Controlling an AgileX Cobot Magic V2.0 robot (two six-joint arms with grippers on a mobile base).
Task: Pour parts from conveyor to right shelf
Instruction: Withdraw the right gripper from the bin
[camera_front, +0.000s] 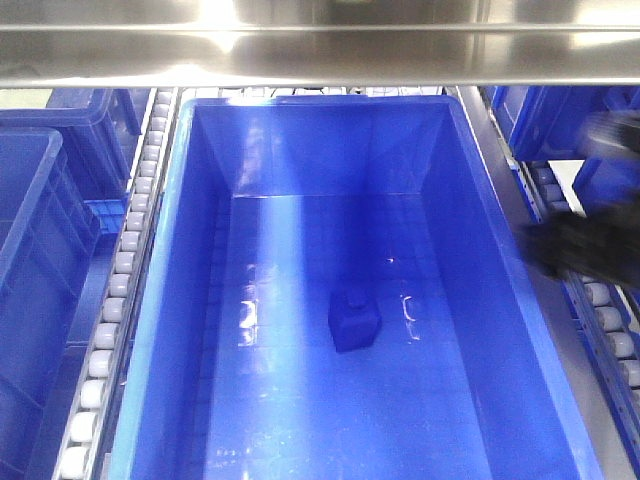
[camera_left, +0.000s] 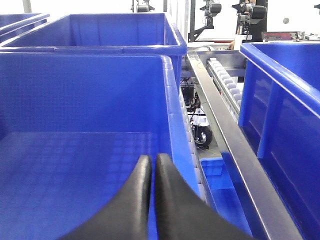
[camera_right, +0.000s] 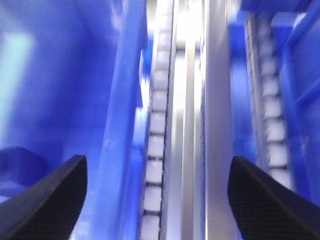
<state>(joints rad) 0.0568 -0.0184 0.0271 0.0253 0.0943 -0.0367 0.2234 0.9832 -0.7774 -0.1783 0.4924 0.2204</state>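
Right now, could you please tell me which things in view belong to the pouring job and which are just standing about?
Job:
- blue block, lying in the large bin
- roller track of the shelf
- right end effector, open
- left end effector, shut, empty

Standing about:
- neighbouring bins
- equipment behind the shelf

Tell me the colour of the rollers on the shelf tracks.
White. The rollers show best in the exterior front-facing view, running beside the big blue bin.
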